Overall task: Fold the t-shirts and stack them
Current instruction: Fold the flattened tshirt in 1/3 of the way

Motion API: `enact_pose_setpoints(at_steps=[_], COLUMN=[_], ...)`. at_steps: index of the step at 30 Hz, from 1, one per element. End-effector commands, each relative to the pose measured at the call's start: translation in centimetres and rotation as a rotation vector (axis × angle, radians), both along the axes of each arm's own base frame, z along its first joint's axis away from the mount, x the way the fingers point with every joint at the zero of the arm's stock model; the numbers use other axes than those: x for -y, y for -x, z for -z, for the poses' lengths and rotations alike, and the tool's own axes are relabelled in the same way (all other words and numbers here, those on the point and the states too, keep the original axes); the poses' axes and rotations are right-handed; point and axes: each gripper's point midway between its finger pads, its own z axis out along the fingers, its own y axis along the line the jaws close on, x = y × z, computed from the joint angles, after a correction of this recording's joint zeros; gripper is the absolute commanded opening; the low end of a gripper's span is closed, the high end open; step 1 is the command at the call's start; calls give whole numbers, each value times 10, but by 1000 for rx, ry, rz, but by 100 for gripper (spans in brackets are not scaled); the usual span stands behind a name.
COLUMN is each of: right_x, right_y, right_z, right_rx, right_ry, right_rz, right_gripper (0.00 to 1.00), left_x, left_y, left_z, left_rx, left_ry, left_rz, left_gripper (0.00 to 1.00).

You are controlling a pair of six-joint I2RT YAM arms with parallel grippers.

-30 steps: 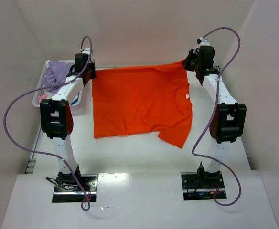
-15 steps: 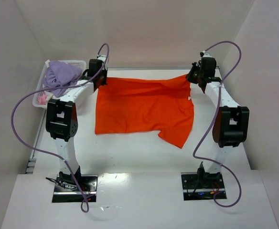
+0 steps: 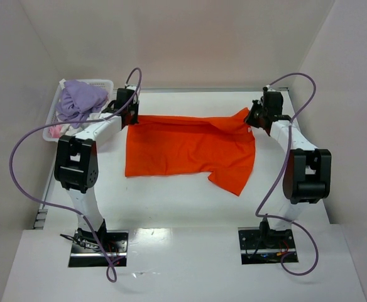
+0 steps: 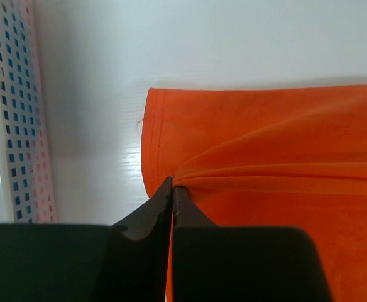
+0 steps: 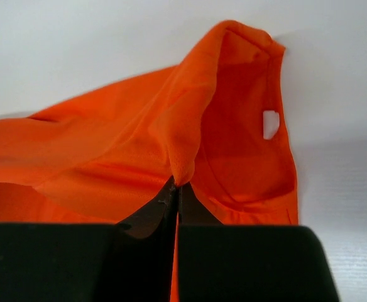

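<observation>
An orange t-shirt lies on the white table, its far edge lifted and carried toward the near side. My left gripper is shut on the shirt's far left corner; in the left wrist view the gripper pinches a fold of the shirt. My right gripper is shut on the far right corner near the collar; in the right wrist view the gripper holds a raised peak of the shirt, and the white neck label shows.
A white lattice basket stands at the far left with a lilac garment piled in it; its wall shows in the left wrist view. White walls enclose the table at the back and both sides.
Both grippers have moved toward the near side with the shirt's far edge, folding it over. The visible orange area has become shorter front to back.
</observation>
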Motion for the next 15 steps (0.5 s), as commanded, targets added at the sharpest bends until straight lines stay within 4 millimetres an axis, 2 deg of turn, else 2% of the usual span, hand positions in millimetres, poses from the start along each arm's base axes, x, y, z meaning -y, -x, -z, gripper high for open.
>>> enact_pose_setpoints(at_steps=[1, 4, 6, 12, 13, 15], right_x=[10, 11, 13, 9, 9, 10], right_y=[10, 11, 18, 30, 36, 41], right_z=[-10, -1, 13, 29, 39, 40], right_rx=[8, -15, -56, -108, -133, -138], right_ry=[15, 3, -13, -42, -41, -46], right_rz=[56, 78, 86, 99, 99, 115], right_gripper=[0, 0, 0, 0, 0, 0], left_x=[-7, -7, -8, -8, -8, -9], left_y=[11, 21, 25, 30, 30, 33], left_z=[-1, 15, 20, 26, 26, 34], left_rx=[-12, -51, -64, -85, -85, -104], left_ry=[11, 18, 15, 11, 11, 8], left_rz=[-46, -44, -44, -45, -45, -45], left_gripper=[0, 0, 0, 0, 0, 0])
